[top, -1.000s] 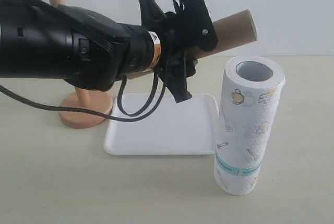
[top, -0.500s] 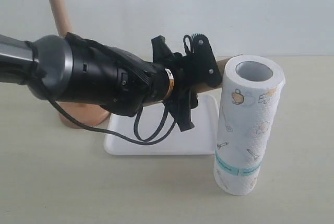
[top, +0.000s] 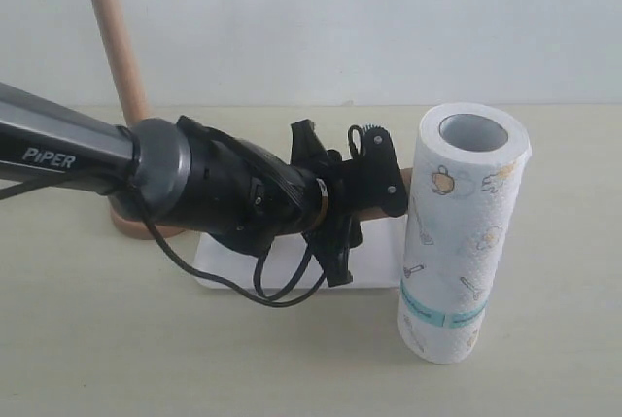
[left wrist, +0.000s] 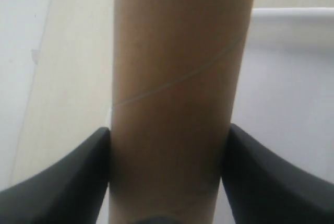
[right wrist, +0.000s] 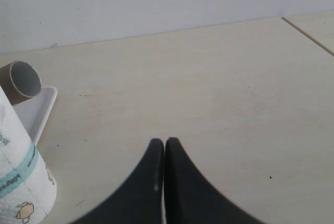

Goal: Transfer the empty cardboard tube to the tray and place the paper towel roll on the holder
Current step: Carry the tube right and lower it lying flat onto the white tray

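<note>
My left gripper (top: 352, 211) is shut on the empty cardboard tube (left wrist: 177, 78), a plain brown cylinder with a faint spiral seam. It holds the tube low over the white tray (top: 219, 271). In the exterior view the gripper hides nearly all of the tube; only a brown bit (top: 404, 184) shows beside the roll. The paper towel roll (top: 465, 232) stands upright right of the tray. Back left, the wooden holder (top: 115, 43) stands with its dowel bare. My right gripper (right wrist: 165, 143) is shut and empty over bare table, with the tube's open end (right wrist: 21, 80) and the roll (right wrist: 21, 182) off to one side.
The left arm's black body (top: 194, 189) and its cable loop (top: 282, 286) lie across the tray's left part and in front of the holder's base (top: 131, 225). A pale wall runs behind the beige table (top: 544, 359).
The left arm has come down and forward with the tube, from high above the tray to just over it. The roll and the holder have not moved.
</note>
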Robot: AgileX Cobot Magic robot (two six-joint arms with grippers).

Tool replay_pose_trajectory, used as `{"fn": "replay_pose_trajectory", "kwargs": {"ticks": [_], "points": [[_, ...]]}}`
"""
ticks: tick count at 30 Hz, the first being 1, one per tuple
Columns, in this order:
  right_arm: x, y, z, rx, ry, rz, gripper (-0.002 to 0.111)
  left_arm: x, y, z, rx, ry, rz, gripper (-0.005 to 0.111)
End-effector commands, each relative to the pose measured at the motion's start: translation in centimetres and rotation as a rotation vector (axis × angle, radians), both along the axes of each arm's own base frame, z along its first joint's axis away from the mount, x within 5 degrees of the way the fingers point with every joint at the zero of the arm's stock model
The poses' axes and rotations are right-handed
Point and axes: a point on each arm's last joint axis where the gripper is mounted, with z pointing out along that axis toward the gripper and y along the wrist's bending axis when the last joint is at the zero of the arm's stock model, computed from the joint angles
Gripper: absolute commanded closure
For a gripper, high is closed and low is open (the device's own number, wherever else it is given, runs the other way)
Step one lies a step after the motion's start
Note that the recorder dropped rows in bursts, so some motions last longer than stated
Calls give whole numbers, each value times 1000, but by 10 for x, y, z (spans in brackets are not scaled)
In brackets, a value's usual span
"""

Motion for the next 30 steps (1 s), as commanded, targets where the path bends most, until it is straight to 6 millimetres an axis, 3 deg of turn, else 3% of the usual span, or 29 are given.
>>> {"fn": "replay_pose_trajectory", "kwargs": {"ticks": [1, 11, 19, 30], "points": [[0, 0, 1, -6, -12, -3, 108, 1, -1, 1, 28, -24, -18, 103], [0, 0, 1, -6, -12, -3, 108, 1, -1, -1, 68, -34, -51, 103], [0, 0, 1, -6, -12, -3, 108, 1, -1, -24, 105, 4, -48, 103], [0, 0, 1, -6, -12, -3, 108, 1, -1, -25, 105, 7, -47, 103]]}}
